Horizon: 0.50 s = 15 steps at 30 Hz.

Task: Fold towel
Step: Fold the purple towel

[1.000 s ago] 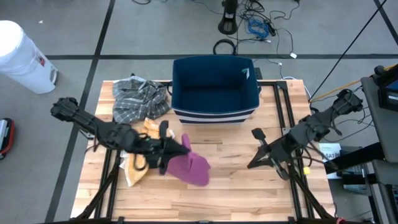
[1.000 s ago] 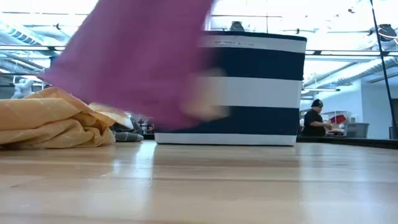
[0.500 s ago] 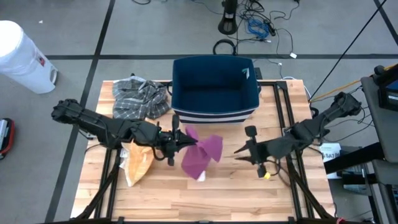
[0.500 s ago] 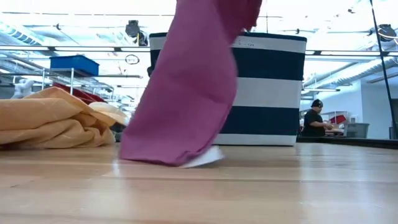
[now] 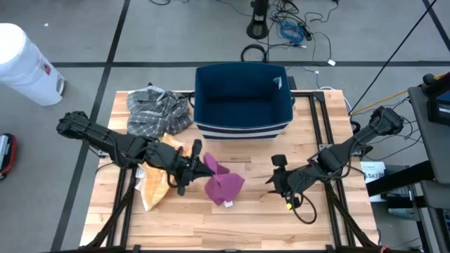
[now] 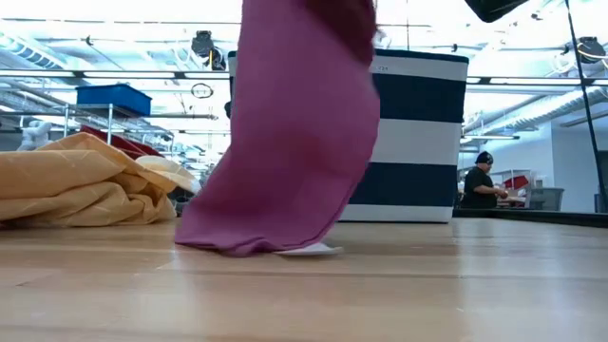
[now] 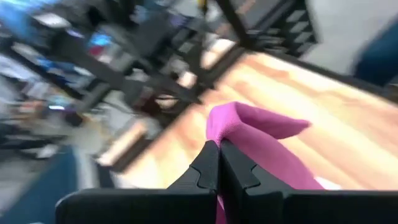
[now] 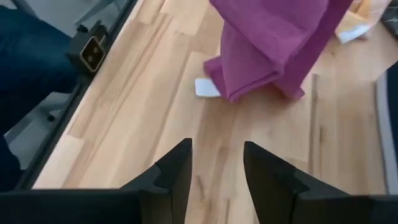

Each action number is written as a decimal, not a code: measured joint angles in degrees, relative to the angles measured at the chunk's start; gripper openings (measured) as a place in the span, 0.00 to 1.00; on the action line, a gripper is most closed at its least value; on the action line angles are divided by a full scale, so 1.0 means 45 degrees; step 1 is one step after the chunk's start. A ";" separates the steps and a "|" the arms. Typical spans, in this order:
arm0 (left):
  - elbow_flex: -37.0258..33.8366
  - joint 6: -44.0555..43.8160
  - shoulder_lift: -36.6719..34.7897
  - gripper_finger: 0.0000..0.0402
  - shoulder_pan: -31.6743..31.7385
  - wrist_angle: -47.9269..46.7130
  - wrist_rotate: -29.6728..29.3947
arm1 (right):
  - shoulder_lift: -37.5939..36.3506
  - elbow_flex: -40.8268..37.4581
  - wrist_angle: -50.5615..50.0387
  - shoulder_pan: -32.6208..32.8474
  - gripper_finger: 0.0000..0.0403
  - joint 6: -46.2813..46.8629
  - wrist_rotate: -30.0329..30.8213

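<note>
Your left gripper is clamped on the purple towel near table center, towel hanging w/ its bottom edge touching the wood. Right gripper sits at the towel's 3 o'clock, fingers apart, nothing btwn them.

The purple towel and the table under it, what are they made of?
The purple towel looks like soft matte woven cloth: it hangs in limp folds with a sewn white label. The table looks like pale wood planks, lightly glossy, with visible grain and seams.
</note>
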 joint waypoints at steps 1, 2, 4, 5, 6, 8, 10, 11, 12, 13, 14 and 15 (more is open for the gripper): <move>0.0000 -0.0186 -0.0008 0.00 0.0025 -0.0217 0.0148 | 0.0014 0.0000 0.0008 0.0057 0.32 0.0052 -0.0016; 0.0000 -0.0281 -0.0024 0.00 0.0031 -0.0338 0.0166 | 0.0019 0.0000 0.0013 0.0103 0.32 0.0096 -0.0022; -0.0002 -0.0301 -0.0241 0.00 -0.0034 -0.0529 0.0195 | 0.0014 0.0000 0.0115 0.0114 0.32 0.0116 -0.0021; -0.0010 -0.0211 -0.0453 0.00 -0.0128 -0.0503 0.0192 | 0.0014 0.0000 0.0128 0.0129 0.32 0.0196 -0.0018; -0.0010 -0.0117 -0.0704 0.00 -0.0208 -0.0322 0.0191 | 0.0014 0.0000 0.0118 0.0142 0.32 0.0302 0.0005; 0.0005 0.0164 -0.1172 0.00 -0.0351 0.0130 0.0195 | 0.0036 0.0002 0.0122 0.0143 0.32 0.0477 0.0054; 0.0009 0.0337 -0.1517 0.00 -0.0498 0.0263 0.0206 | 0.0200 0.0019 0.0136 0.0144 0.32 0.0664 0.0607; 0.0009 0.0385 -0.1629 0.00 -0.0562 0.0270 0.0206 | 0.0346 0.0005 0.0168 0.0148 0.32 0.0790 0.1055; 0.0005 0.0398 -0.1744 0.00 -0.0618 0.0237 0.0197 | 0.0509 -0.0078 0.0283 0.0148 0.32 0.0881 0.1463; 0.0005 0.0406 -0.1852 0.00 -0.0659 0.0215 0.0158 | 0.0689 -0.0201 0.0401 0.0136 0.32 0.0942 0.1760; 0.0005 0.0396 -0.1935 0.00 -0.0679 0.0234 0.0154 | 0.0883 -0.0364 0.0585 0.0082 0.32 0.1003 0.2037; 0.0005 0.0390 -0.1972 0.00 -0.0683 0.0277 0.0153 | 0.1090 -0.0548 0.0892 0.0034 0.32 0.1009 0.2175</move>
